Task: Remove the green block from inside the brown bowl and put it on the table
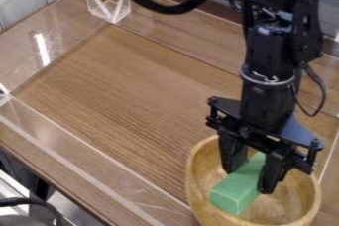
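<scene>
**Entry: walled tabletop, bowl with block, one arm**

Camera view, the only one.

Surface: the table (119, 81), brown wood-grain with long straight grain lines running from about 11 o'clock toward 5 o'clock across the picture. Clear acrylic walls (54, 32) border it along the left and far sides; a folded clear corner piece (106, 7) stands at about 11 o'clock. Beyond the walls, a pale floor or backdrop, not legible in detail.

Surroundings: the broad middle and left of the tabletop carry nothing but grain and reflections. A dark cable or edge (20, 205) shows at the 7 o'clock corner, outside the wall.

Item 1: the brown bowl (203, 175), round, light wood, thick rim, at about 5 o'clock in the frame, partly cut off by the lower edge.

Item 2: the green block (240, 187), bright green, flat and elongated, tilted inside the bowl, its lower end toward 7 o'clock and its upper end rising toward 1 o'clock between the fingers.

Item 3: black robot arm (272, 52), descending from 1 o'clock, pointing steeply down into the bowl. Its gripper (257, 170) straddles the block's upper part, one dark finger (228, 161) on the 9 o'clock side, the other on the 3 o'clock side; fingers partly apart and pinching the block. Whether the block's lower end touches the bowl floor cannot be told.
</scene>
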`<state>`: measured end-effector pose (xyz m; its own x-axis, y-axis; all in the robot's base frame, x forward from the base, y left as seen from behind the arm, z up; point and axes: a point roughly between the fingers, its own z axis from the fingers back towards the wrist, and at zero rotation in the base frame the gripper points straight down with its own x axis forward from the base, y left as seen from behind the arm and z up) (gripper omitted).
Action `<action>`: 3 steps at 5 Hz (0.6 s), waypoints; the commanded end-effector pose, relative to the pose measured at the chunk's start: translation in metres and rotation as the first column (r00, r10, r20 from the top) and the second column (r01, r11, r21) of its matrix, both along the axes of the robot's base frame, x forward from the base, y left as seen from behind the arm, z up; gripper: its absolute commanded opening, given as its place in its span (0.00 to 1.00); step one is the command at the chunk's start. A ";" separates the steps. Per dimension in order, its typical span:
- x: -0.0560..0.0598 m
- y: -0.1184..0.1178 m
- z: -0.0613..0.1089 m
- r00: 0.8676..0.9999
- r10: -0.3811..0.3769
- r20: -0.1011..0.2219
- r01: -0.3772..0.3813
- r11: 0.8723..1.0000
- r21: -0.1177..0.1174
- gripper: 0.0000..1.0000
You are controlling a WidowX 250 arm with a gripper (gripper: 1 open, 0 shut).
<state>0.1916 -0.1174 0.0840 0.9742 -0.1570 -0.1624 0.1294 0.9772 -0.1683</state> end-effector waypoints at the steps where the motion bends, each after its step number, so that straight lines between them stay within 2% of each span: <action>1: 0.008 0.005 0.022 0.996 0.069 0.058 -0.067 0.997 -0.032 0.00; 2: 0.014 0.016 0.028 0.987 0.145 0.064 -0.143 0.989 -0.034 0.00; 3: 0.025 0.035 0.038 0.967 0.244 0.078 -0.242 0.970 -0.038 0.00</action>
